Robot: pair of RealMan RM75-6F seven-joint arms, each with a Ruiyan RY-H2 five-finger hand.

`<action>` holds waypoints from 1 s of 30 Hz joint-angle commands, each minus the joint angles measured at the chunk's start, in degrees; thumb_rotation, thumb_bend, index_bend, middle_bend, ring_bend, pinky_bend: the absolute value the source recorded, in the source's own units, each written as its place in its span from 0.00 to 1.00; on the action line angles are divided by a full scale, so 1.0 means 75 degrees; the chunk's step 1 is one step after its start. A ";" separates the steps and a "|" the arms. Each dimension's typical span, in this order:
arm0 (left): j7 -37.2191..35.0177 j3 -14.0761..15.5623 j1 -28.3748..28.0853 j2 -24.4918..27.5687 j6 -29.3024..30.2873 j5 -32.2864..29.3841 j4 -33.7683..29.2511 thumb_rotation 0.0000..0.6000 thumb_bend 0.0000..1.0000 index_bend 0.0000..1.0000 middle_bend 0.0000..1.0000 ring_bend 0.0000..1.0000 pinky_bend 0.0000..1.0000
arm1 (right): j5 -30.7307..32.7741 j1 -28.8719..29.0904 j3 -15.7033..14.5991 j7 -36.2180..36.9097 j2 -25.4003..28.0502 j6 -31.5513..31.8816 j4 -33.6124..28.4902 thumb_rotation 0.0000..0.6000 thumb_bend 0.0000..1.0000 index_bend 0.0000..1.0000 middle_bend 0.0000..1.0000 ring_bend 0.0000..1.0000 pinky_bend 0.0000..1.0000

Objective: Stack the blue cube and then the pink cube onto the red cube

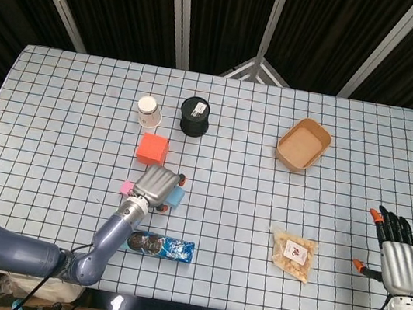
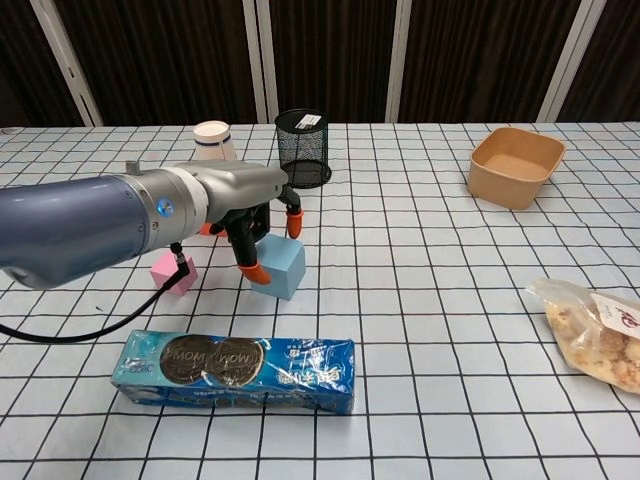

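The first step looked to be in hand; the left hand (image 2: 262, 232) hung over the blue cube (image 2: 280, 266), fingers spread around it, not visibly clamped; closing and lifting toward the red cube (image 1: 153, 147) seemed next; the pink cube (image 2: 174, 272) lay toward the tabletop's left edge. The head view alone showed the right hand (image 1: 398, 260), empty with fingers apart, by the right edge.
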 commanded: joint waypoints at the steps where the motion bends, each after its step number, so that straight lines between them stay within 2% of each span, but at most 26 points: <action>1: 0.0033 -0.0001 -0.0029 -0.0028 -0.0001 -0.0033 0.0043 1.00 0.22 0.35 0.84 0.69 0.73 | 0.0001 0.0008 -0.0005 0.0001 -0.0007 -0.0021 0.0008 1.00 0.09 0.00 0.04 0.03 0.04; 9: 0.0079 0.0029 -0.0089 -0.0117 -0.0040 -0.0070 0.0237 1.00 0.27 0.36 0.84 0.69 0.73 | 0.0063 0.0043 0.0004 0.0003 -0.0045 -0.0131 0.0075 1.00 0.09 0.00 0.04 0.03 0.04; 30: 0.0082 -0.0004 -0.0116 -0.0046 0.0036 -0.0051 0.0146 1.00 0.27 0.41 0.85 0.69 0.73 | 0.0079 0.0080 0.0002 0.0066 -0.0064 -0.0208 0.0123 1.00 0.09 0.00 0.04 0.03 0.04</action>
